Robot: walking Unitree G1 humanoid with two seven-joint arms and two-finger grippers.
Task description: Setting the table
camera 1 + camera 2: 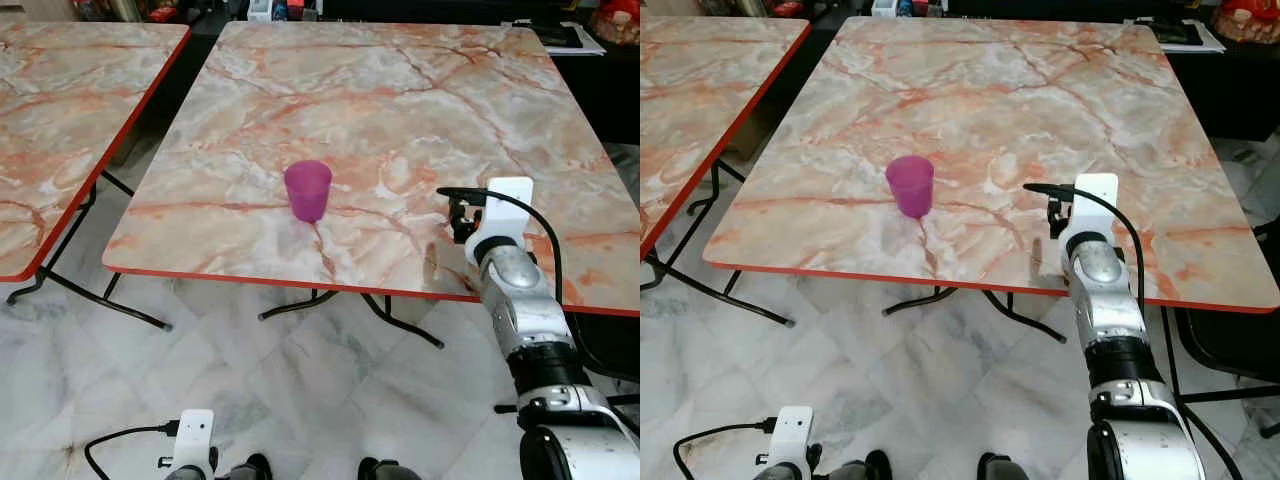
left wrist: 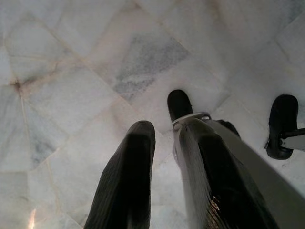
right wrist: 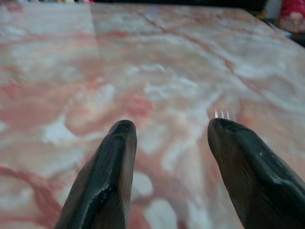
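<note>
A translucent purple cup [image 1: 308, 189] stands upright near the front of the marble table [image 1: 400, 90]. My right arm [image 1: 512, 290] reaches over the table's front right edge, well to the right of the cup. My right gripper [image 3: 169, 126] hovers low over the marble, open, with nothing between its fingers. Just past one fingertip [image 3: 224, 131] the tines of a fork [image 3: 225, 114] poke out; the rest of the fork is hidden. My left gripper [image 2: 164, 129] hangs idle over the floor beside my feet, its fingers a narrow gap apart.
A second marble table [image 1: 60, 110] stands to the left across a narrow gap. Both have red edges and black folding legs [image 1: 110, 290]. Dark furniture with boxes lines the far side [image 1: 570, 40]. The floor [image 1: 300, 390] is pale marble tile.
</note>
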